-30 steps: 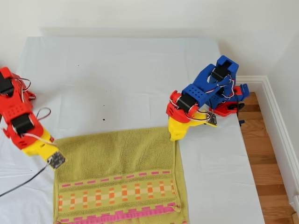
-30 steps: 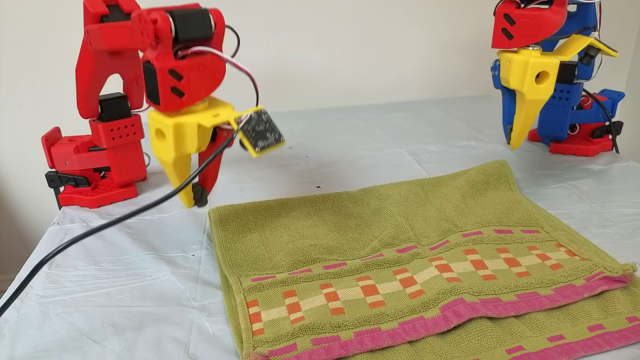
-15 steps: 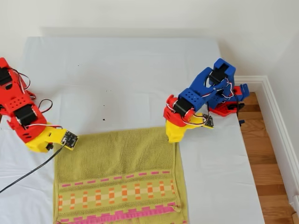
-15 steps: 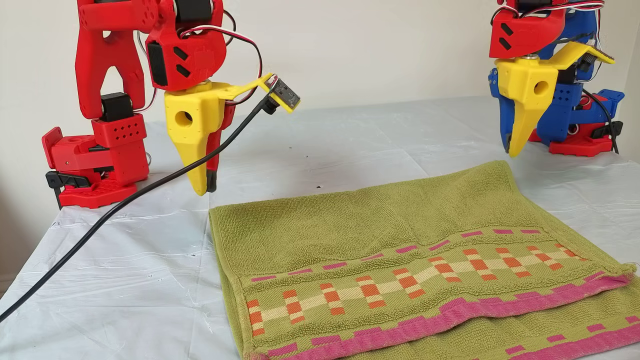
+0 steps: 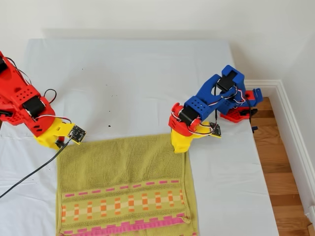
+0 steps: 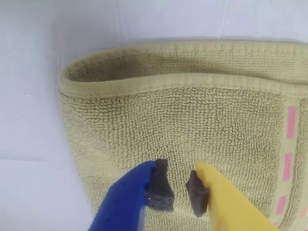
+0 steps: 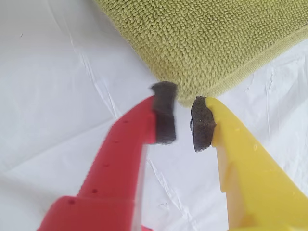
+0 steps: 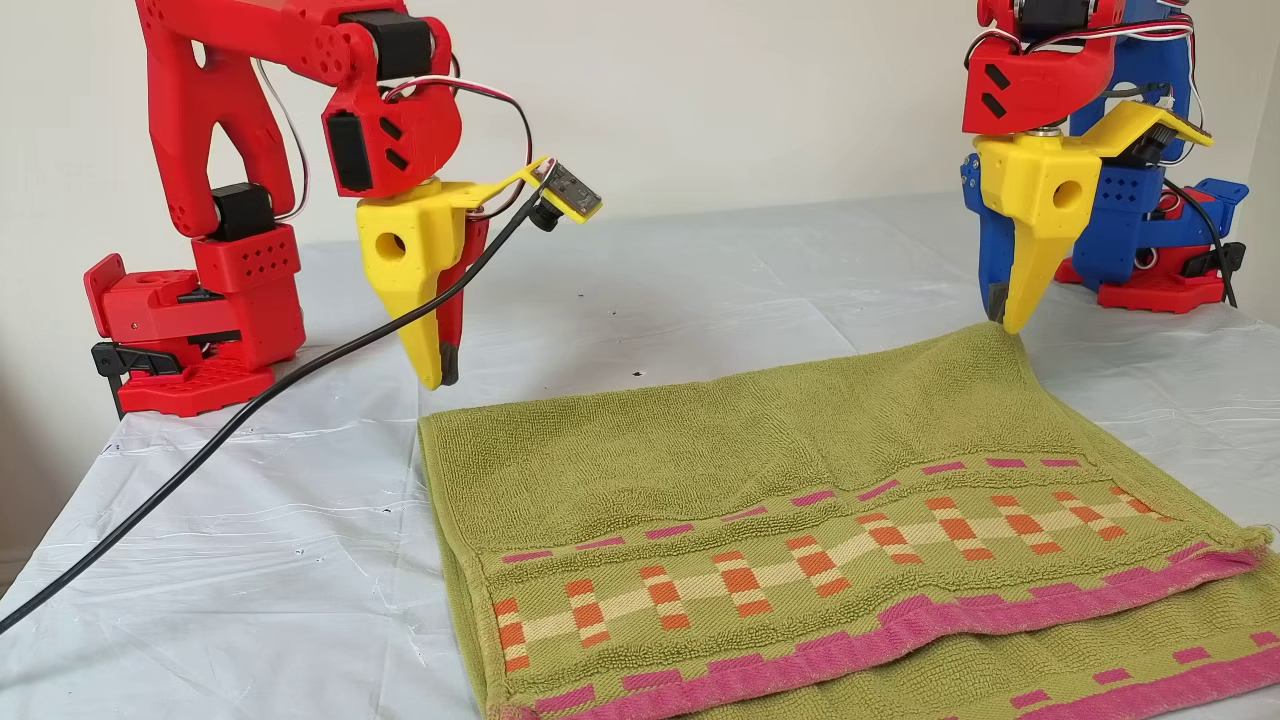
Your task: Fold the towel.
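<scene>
— What has changed since a second ago?

— Both arms have come in toward the towel (image 5: 123,184), only the blue one moving down. My first gripper (image 6: 179,188), on the blue arm (image 5: 214,93), was off the far corner on the exterior view's right; now its tips sit over that corner. My second gripper (image 7: 183,122), on the red arm (image 5: 22,103), has swung from the white sheet (image 5: 128,73) toward the far corner on the exterior view's left.

— Where is the towel?

— Flat on the sheet, folded double, its fold toward the arms and its pink borders toward the near edge of the other view.

— What do the wrist views add?

— The first wrist view shows the fold as a rolled lip, two layers thick, with my first gripper's jaws a narrow gap apart above the terry and nothing between them. The second wrist view shows my second gripper's jaws also narrowly parted and empty, tips just off the towel's corner, over bare sheet. From the exterior view neither gap can be seen.

— Anything hard to make out?

— Whether the first gripper's pads (image 6: 161,192) touch the cloth; I cannot tell. The exterior view cuts off the towel's near end, and the other view cuts off its near corner and the trailing black cable (image 8: 200,450).
</scene>
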